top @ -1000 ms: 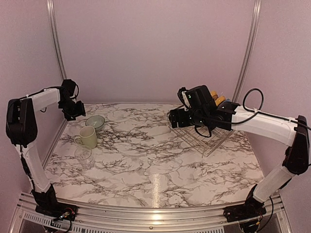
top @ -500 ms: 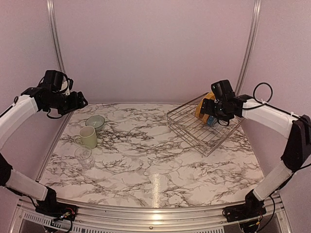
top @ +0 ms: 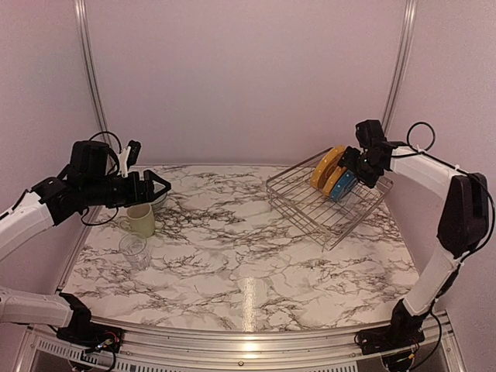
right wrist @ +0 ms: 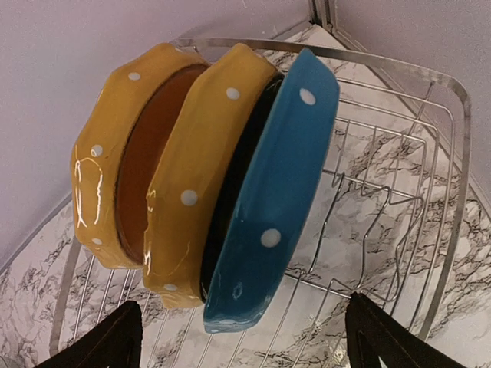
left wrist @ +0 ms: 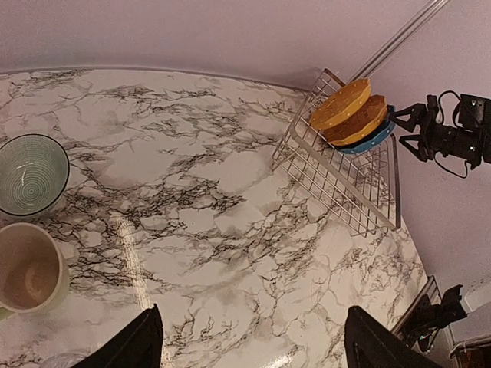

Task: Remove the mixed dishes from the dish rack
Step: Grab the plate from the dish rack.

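Currently grips nothing on either side. Hovers with left gripper spread wide above the bowl and mug, both on the table at the left, with the glass just nearer. Holds right gripper spread too, facing the blue plate. Shows that one and two yellow plates standing on edge, packed together, at the far end of the rack.

top: high from near edge, whole marbled table | left wrist: distant, faces silver wire dish rack | right wrist: close on same rack
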`<state>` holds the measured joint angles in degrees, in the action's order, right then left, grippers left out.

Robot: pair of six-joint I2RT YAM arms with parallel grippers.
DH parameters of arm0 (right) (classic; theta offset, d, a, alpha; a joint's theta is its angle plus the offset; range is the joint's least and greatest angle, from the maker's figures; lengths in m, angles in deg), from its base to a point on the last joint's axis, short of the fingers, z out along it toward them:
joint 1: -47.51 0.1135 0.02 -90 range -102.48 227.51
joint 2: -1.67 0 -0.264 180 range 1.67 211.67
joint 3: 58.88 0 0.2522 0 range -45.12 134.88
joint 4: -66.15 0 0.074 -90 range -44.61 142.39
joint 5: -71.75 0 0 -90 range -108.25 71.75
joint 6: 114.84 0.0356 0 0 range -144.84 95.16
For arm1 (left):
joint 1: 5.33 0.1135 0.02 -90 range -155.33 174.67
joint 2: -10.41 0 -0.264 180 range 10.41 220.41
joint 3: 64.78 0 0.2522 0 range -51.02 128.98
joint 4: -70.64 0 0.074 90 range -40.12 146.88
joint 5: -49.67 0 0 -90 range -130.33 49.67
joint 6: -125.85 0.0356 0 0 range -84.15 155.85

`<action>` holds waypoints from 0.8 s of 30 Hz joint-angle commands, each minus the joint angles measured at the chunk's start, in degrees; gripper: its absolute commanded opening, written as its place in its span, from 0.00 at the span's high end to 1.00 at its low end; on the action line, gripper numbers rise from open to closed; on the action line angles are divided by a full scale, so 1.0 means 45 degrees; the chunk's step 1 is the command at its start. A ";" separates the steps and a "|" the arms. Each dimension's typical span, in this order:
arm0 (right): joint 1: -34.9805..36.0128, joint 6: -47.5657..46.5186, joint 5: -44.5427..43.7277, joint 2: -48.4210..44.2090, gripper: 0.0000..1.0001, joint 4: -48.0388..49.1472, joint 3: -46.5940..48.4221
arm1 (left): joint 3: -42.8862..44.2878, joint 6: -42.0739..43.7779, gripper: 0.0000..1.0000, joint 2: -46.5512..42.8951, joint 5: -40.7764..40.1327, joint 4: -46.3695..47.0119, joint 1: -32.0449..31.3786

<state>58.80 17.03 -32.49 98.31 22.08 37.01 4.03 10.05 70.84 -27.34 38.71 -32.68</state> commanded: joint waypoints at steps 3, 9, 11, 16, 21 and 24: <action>-0.0633 0.0853 0.0192 0.0334 0.17 0.0115 0.0513 | 0.0111 -0.0349 0.16 0.0689 0.0342 0.1481 -0.1141; -0.0746 0.0862 -0.0169 0.0620 0.31 0.0390 0.0631 | 0.0446 -0.0336 0.16 0.1149 0.0215 0.1597 -0.1724; -0.0745 0.0860 -0.0151 0.0850 0.33 0.0349 0.0820 | 0.0496 -0.0257 0.16 0.1171 0.0048 0.1504 -0.1786; -0.0747 0.1048 -0.0258 0.1249 0.37 0.0482 0.1009 | 0.0666 0.0006 0.17 0.1441 -0.0382 0.0973 -0.1829; -0.0744 0.1419 -0.0546 0.1657 0.49 0.0504 0.1252 | 0.0678 -0.0018 0.17 0.1442 -0.0465 0.0908 -0.1889; -0.0751 0.1555 -0.0674 0.2004 0.53 0.0399 0.1546 | 0.0678 -0.0014 0.17 0.1438 -0.0566 0.0868 -0.1909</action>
<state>55.90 21.99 -33.01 105.02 24.03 40.63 5.52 9.28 76.87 -28.80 43.67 -40.92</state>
